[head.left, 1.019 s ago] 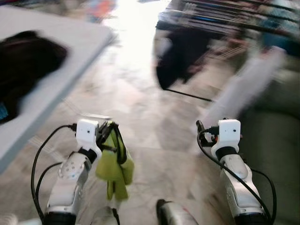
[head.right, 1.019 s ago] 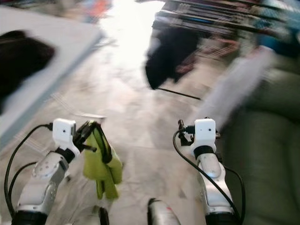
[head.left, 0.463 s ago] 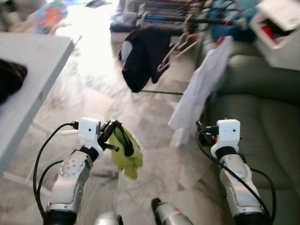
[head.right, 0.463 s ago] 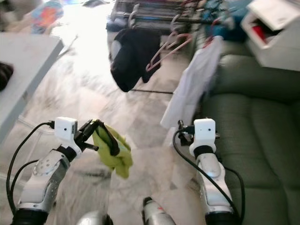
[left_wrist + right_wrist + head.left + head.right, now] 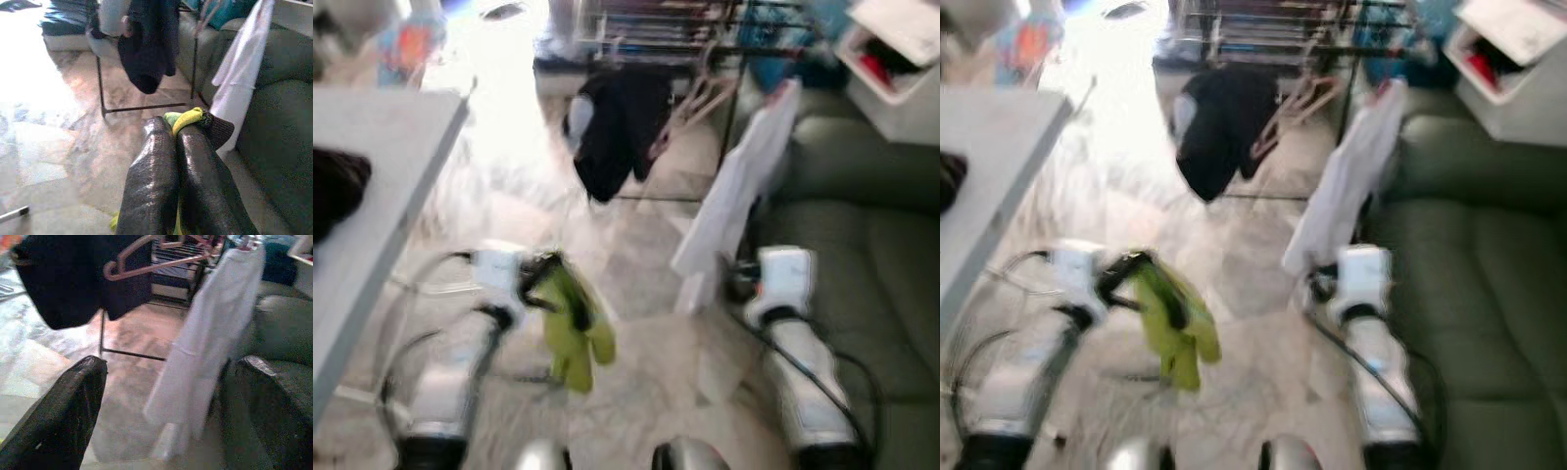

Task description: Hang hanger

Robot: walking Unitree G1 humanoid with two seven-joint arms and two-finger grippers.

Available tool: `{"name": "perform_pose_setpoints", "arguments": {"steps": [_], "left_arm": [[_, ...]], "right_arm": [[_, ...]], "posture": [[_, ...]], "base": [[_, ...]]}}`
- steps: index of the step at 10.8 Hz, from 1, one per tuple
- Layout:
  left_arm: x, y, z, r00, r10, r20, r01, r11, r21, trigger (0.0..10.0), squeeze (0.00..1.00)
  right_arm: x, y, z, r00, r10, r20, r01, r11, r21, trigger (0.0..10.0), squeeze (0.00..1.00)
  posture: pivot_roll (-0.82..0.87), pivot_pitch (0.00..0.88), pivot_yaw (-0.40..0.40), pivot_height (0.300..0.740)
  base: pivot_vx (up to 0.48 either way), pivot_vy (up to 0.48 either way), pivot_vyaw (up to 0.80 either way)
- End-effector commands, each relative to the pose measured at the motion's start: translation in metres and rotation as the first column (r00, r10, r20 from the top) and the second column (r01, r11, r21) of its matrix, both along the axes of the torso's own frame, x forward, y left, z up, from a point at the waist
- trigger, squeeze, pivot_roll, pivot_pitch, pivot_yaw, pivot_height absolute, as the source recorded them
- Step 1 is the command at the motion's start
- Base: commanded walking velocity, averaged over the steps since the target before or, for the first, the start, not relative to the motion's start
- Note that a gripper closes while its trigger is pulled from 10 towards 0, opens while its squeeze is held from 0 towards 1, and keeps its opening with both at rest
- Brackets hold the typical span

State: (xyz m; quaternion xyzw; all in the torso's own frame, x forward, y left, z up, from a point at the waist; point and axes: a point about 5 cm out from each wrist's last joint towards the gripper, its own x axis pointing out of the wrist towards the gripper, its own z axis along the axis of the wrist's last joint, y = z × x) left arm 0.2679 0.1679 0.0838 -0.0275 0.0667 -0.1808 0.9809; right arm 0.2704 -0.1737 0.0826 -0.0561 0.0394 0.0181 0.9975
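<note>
Pinching a green garment point(image 5: 570, 328) (fingers pressed together), the left gripper point(image 5: 177, 134) contrasts the right gripper's point(image 5: 168, 382) wide-spread fingers.

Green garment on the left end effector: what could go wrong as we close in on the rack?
The green garment dangles loosely from the left end effector, so it may slip off while walking. The rack already carries a dark garment and a white shirt, which the arms could snag. The head views are blurred, so aiming at the rail now is unreliable.
</note>
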Motion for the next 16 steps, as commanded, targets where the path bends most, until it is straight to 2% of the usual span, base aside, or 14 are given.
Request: {"name": "perform_pose_setpoints", "arguments": {"steps": [1, 3, 4, 5, 6, 7, 8, 9, 11, 12, 13, 14, 15, 16], "left_arm": [[0.002, -0.009, 0.004, 1.000, -0.016, 0.017, 0.016, 1.000, -0.005, 10.0, 0.00], [0.001, -0.017, 0.008, 0.992, -0.115, 0.059, 0.110, 0.991, 0.078, 10.0, 0.00], [-0.005, -0.034, 0.015, 0.940, -0.334, 0.066, 0.315, 0.927, 0.204, 10.0, 0.00], [-0.015, -0.045, 0.012, 0.835, -0.549, -0.030, 0.531, 0.792, 0.300, 10.0, 0.00], [-0.027, -0.038, 0.000, 0.661, -0.708, -0.249, 0.737, 0.551, 0.393, 10.0, 0.00], [-0.028, -0.030, -0.005, 0.608, -0.718, -0.340, 0.780, 0.461, 0.422, 10.0, 0.00], [-0.028, -0.009, -0.011, 0.531, -0.687, -0.495, 0.842, 0.361, 0.402, 10.0, 0.00], [-0.022, 0.005, -0.013, 0.531, -0.640, -0.556, 0.844, 0.336, 0.419, 10.0, 0.00], [-0.016, 0.009, -0.007, 0.554, -0.626, -0.549, 0.828, 0.346, 0.441, 10.0, 0.00], [-0.010, 0.007, -0.007, 0.623, -0.607, -0.493, 0.775, 0.394, 0.494, 10.0, 0.00], [-0.001, 0.002, -0.007, 0.709, -0.576, -0.406, 0.702, 0.524, 0.482, 10.0, 0.00], [0.004, 0.002, -0.010, 0.786, -0.519, -0.336, 0.618, 0.668, 0.414, 10.0, 0.00], [0.006, 0.008, -0.022, 0.863, -0.413, -0.292, 0.499, 0.788, 0.361, 10.0, 0.00], [0.001, 0.012, -0.035, 0.911, -0.327, -0.253, 0.398, 0.857, 0.327, 10.0, 0.00]], "right_arm": [[-0.003, -0.011, -0.001, 1.000, -0.030, -0.007, 0.030, 0.999, -0.013, 10.0, 0.00], [-0.002, -0.011, -0.001, 1.000, -0.028, -0.008, 0.028, 0.999, -0.016, 10.0, 0.00], [-0.002, -0.012, -0.002, 1.000, -0.027, -0.011, 0.027, 0.999, -0.020, 10.0, 0.00], [-0.002, -0.012, -0.003, 1.000, -0.026, -0.015, 0.026, 0.999, -0.023, 10.0, 0.00], [0.000, -0.010, -0.004, 1.000, -0.019, -0.018, 0.019, 0.999, -0.026, 10.0, 0.00], [0.000, -0.009, -0.004, 1.000, -0.019, -0.019, 0.018, 1.000, -0.025, 10.0, 0.00], [0.001, -0.009, -0.004, 1.000, -0.018, -0.019, 0.018, 1.000, -0.026, 10.0, 0.00], [0.000, -0.009, -0.004, 1.000, -0.021, -0.021, 0.020, 0.999, -0.027, 10.0, 0.00], [0.000, -0.009, -0.005, 1.000, -0.019, -0.024, 0.018, 0.999, -0.030, 10.0, 0.00], [0.001, -0.007, -0.006, 1.000, -0.013, -0.024, 0.013, 0.999, -0.030, 10.0, 0.00], [0.002, -0.007, -0.005, 1.000, -0.010, -0.020, 0.009, 1.000, -0.026, 10.0, 0.00], [0.002, -0.006, -0.004, 1.000, -0.005, -0.015, 0.005, 1.000, -0.020, 10.0, 0.00], [0.001, -0.005, -0.004, 1.000, -0.006, -0.008, 0.006, 1.000, -0.017, 10.0, 0.00], [-0.001, -0.004, -0.004, 1.000, -0.006, -0.005, 0.006, 1.000, -0.015, 10.0, 0.00]], "posture": [[-0.07, 0.090, -0.011, 0.740], [-0.07, 0.090, -0.018, 0.740], [-0.07, 0.091, -0.020, 0.740], [-0.06, 0.088, -0.022, 0.740], [-0.06, 0.085, -0.020, 0.740], [-0.06, 0.085, -0.018, 0.740], [-0.07, 0.081, -0.013, 0.740], [-0.07, 0.080, -0.011, 0.740], [-0.07, 0.083, -0.013, 0.740], [-0.06, 0.083, -0.014, 0.740], [-0.06, 0.086, -0.014, 0.740], [-0.06, 0.089, -0.013, 0.740], [-0.06, 0.089, -0.016, 0.740], [-0.07, 0.090, -0.022, 0.740]], "base": [[0.000, 0.000, 0.00], [0.000, 0.000, 0.00], [0.000, 0.000, 0.00], [0.000, 0.000, 0.00], [0.000, 0.000, 0.00], [0.000, 0.000, 0.00], [0.000, 0.000, 0.00], [0.000, 0.000, 0.00], [0.000, 0.000, 0.00], [0.000, 0.000, 0.00], [0.000, 0.000, 0.00], [0.000, 0.000, 0.00], [0.000, 0.000, 0.00], [0.000, 0.000, 0.00]]}}
